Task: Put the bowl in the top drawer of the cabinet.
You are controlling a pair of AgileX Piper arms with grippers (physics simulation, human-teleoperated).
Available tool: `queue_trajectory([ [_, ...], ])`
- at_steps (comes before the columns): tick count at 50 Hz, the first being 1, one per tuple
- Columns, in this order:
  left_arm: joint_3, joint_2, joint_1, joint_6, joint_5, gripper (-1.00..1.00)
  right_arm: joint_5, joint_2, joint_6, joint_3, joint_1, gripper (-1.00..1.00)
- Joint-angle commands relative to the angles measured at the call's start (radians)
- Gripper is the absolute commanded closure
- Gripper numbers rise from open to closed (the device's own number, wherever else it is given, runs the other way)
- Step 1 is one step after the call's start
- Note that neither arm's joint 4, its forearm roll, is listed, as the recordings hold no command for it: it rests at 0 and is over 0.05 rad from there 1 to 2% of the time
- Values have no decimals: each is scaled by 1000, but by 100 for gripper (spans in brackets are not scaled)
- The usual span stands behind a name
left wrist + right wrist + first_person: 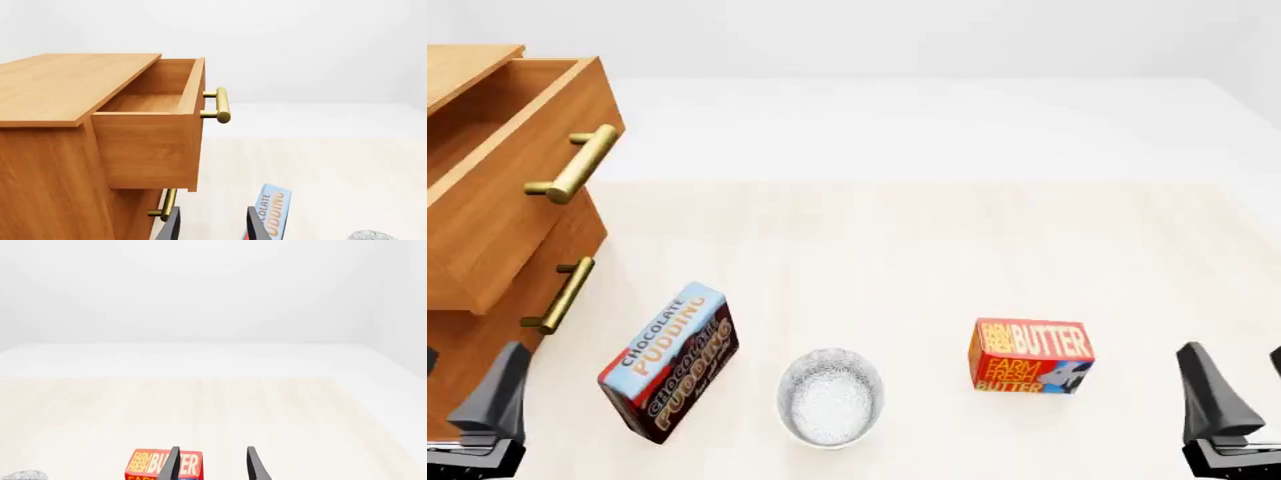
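Front view: the bowl (830,396) sits on the pale surface (961,260) near the arms' edge, between a chocolate pudding box (670,361) and a butter box (1030,356), touching neither. The cabinet (487,300) stands at the far left with its top drawer (507,170) pulled out and holding nothing that I can see. The left gripper (474,410) and right gripper (1228,400) wait at the near corners, well apart from the bowl.

Left wrist view: the left gripper's fingers (169,225) are spread with nothing between them. The drawer's bare wooden floor shows, its brass handle (221,105) jutting out.

Right wrist view: the right gripper's fingers (171,464) are likewise parted and hold nothing, the butter box just beyond.

As I judge it, the opening is done; grasping, carrying and placing the bowl all remain.
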Motion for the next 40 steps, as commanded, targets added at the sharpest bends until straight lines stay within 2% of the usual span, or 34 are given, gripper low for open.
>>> queue_trajectory([
  [1, -2, 5, -4, 2, -1, -100, -1, 5, -9, -3, 1, -100],
  [30, -2, -1, -24, 27, 1, -100, -1, 5, -5, -3, 1, -100],
  [40, -52, -2, -37, 22, 10, -100, -1, 5, -5, -3, 1, -100],
])
